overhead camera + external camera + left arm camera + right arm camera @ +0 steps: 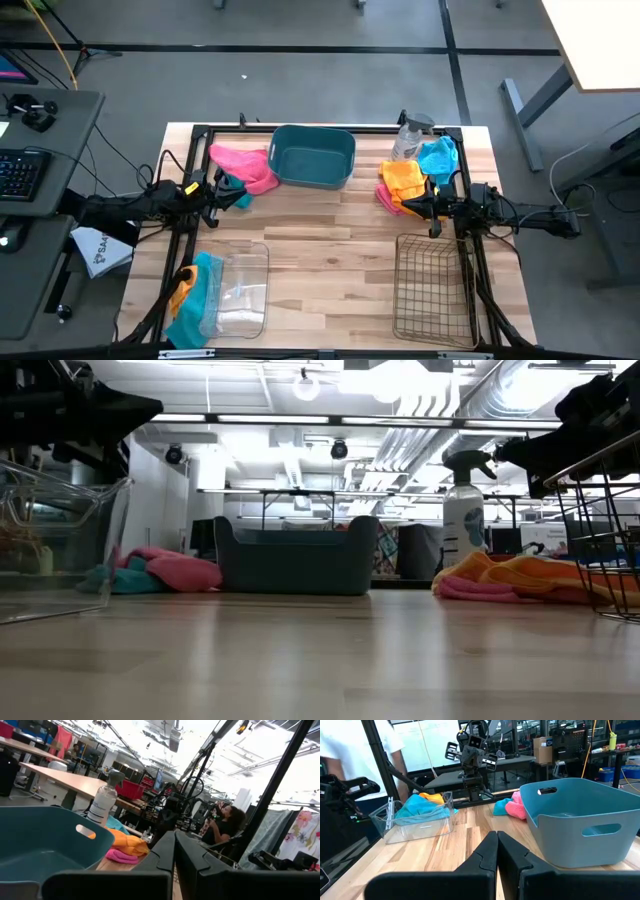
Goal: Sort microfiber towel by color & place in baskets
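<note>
My left gripper is clenched on nothing, hanging above the table's left side just beside the pink towel and a teal towel under it. My right gripper is likewise clenched and empty, over the orange towel at the far right, where another blue towel and a spray bottle sit. The teal tub stands empty at the far middle. The clear bin is near left, with blue and orange towels draped at its left edge. The wire-mesh basket sits near right, empty.
</note>
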